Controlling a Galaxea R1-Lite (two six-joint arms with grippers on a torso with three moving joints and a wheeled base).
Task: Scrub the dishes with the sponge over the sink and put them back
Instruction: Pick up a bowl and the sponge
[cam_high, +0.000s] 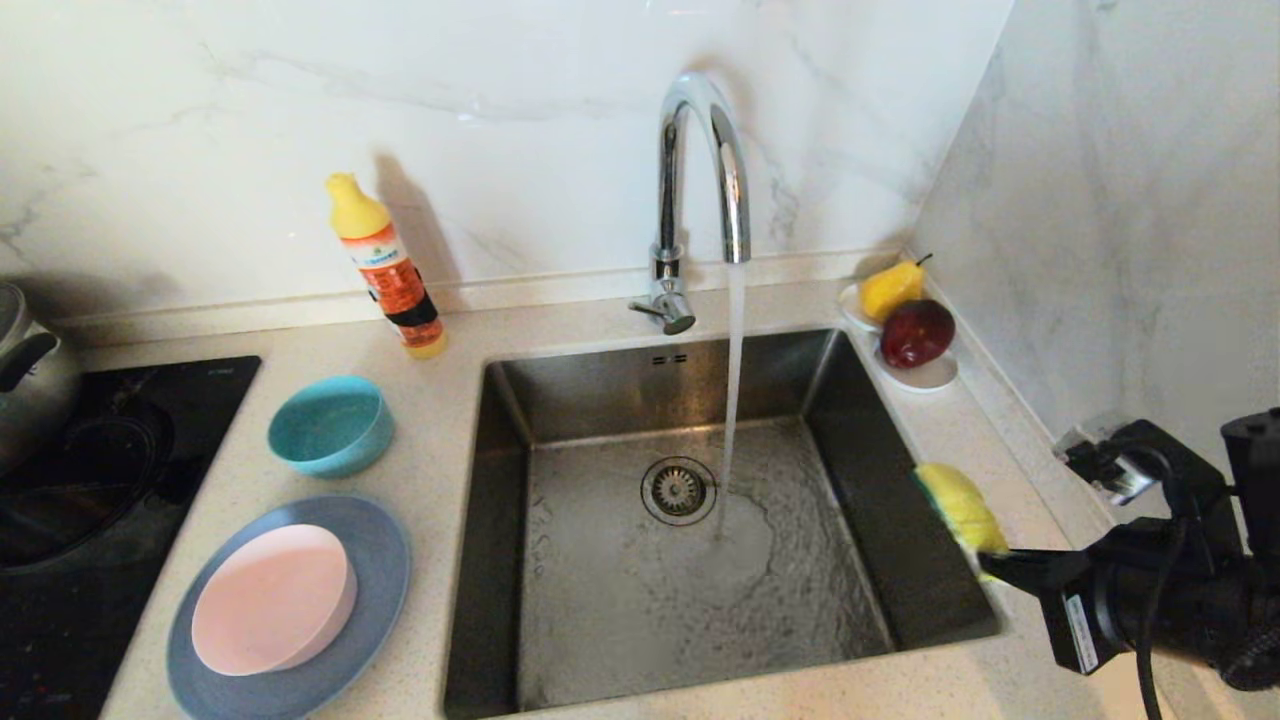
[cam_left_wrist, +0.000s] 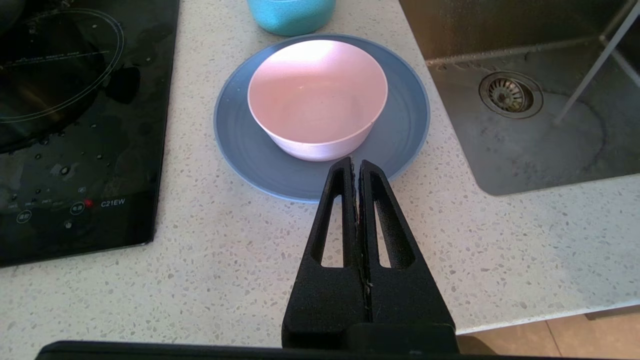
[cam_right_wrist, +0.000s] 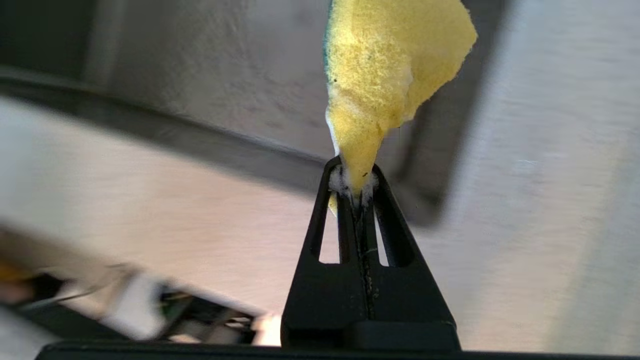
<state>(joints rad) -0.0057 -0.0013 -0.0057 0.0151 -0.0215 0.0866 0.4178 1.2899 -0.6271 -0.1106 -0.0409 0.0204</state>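
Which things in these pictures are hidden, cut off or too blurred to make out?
- Bottle label: too small to read, head view.
- Pot: cut off by the head view's left edge.
- Plate centre: covered by the pink bowl.
- Counter behind the sponge: motion-blurred, right wrist view.
- Left gripper: outside the head view.

The pink bowl (cam_high: 273, 598) sits on the plate (cam_high: 375, 560), left of the sink (cam_high: 930, 600), teal bowl (cam_high: 330, 425) behind.

A pale speckled stone countertop (cam_high: 440, 470) is carrying a grey-blue plate (cam_high: 375, 590) near its front left, a teal bowl (cam_high: 330, 425) just behind it, an orange detergent bottle (cam_high: 390, 275) by the wall, a black induction hob (cam_high: 120, 480) at far left, and a small white fruit dish (cam_high: 930, 375) sitting right of the inset steel sink (cam_high: 600, 400).
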